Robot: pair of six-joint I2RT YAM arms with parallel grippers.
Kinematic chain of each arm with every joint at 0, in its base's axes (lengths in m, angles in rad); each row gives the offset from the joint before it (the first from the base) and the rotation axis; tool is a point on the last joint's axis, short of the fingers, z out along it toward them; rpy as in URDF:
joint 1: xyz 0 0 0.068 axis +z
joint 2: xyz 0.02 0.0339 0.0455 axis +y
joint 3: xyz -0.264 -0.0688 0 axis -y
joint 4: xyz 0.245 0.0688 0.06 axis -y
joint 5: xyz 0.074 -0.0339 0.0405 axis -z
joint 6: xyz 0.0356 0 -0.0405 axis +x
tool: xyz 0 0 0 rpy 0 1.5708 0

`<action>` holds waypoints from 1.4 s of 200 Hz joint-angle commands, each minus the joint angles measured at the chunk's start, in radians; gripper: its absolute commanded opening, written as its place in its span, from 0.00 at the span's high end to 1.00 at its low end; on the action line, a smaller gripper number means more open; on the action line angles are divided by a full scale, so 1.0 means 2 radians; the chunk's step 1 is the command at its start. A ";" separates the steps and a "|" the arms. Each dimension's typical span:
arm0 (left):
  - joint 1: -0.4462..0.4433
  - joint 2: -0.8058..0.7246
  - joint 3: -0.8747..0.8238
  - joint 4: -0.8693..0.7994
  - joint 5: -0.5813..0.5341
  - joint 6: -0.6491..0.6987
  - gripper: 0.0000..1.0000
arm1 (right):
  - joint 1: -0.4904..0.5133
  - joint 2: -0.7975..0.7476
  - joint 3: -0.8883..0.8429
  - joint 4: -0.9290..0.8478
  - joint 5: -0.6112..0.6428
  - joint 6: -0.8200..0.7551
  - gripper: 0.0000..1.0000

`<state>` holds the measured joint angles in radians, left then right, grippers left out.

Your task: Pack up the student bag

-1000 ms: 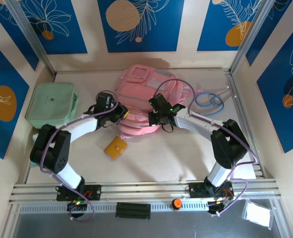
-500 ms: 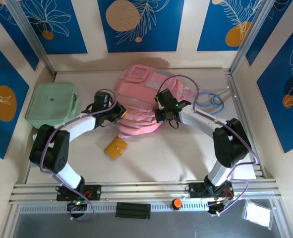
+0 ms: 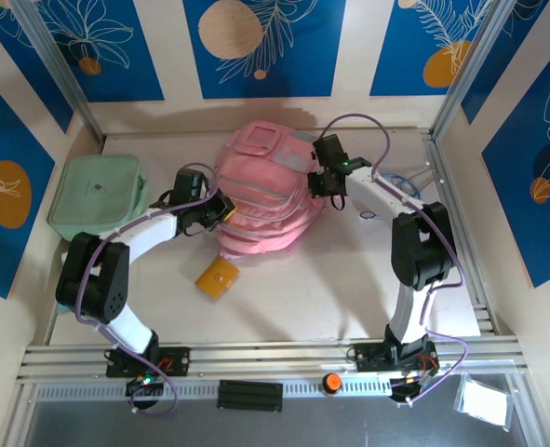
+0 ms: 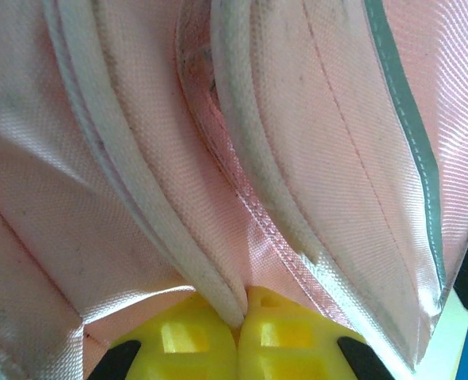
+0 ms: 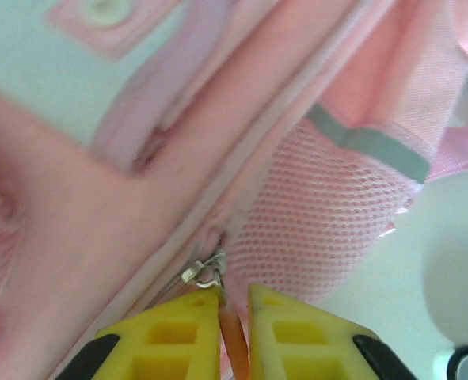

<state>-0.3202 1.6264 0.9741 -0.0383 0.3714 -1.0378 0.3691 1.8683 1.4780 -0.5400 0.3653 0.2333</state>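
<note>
Student bag lying flat at back-centre of the surface. Long axis running near-to-far, pocketed front facing up, layered zip edges pointing toward the arms. Left hand pinching a seam fold, fingers together. Right hand letting go of the zip pull. Packing looking barely begun: mint case and yellow flat item lying outside.

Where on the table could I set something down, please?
The table is bare in front of the student bag, between the orange wallet and the right arm. The back is crowded: both arms reach the bag, mint case at left.
</note>
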 commanded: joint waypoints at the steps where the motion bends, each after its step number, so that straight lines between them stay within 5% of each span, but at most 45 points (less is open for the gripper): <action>1: 0.012 0.006 0.011 -0.034 0.011 0.029 1.00 | -0.026 -0.001 0.028 -0.041 0.032 0.063 0.83; 48: 0.012 0.005 0.014 -0.024 0.031 0.033 0.98 | -0.024 -0.078 -0.030 -0.014 -0.073 0.083 0.66; 70: 0.012 0.000 0.010 -0.017 0.032 0.041 0.87 | -0.024 -0.129 -0.078 0.012 -0.111 0.099 0.49; 105: 0.012 -0.019 -0.001 -0.019 0.022 0.061 0.69 | -0.024 -0.175 -0.131 0.046 -0.181 0.114 0.37; 160: 0.006 -0.076 -0.057 0.016 0.006 0.070 0.54 | -0.020 -0.129 -0.116 0.090 -0.288 0.141 0.31; 280: -0.053 -0.009 -0.033 0.172 0.054 0.014 0.46 | 0.001 0.040 0.047 0.041 -0.277 0.118 0.30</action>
<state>-0.4110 1.5707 0.8597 0.2253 0.4431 -0.9722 0.3649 1.9106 1.5288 -0.4026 -0.1589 0.5014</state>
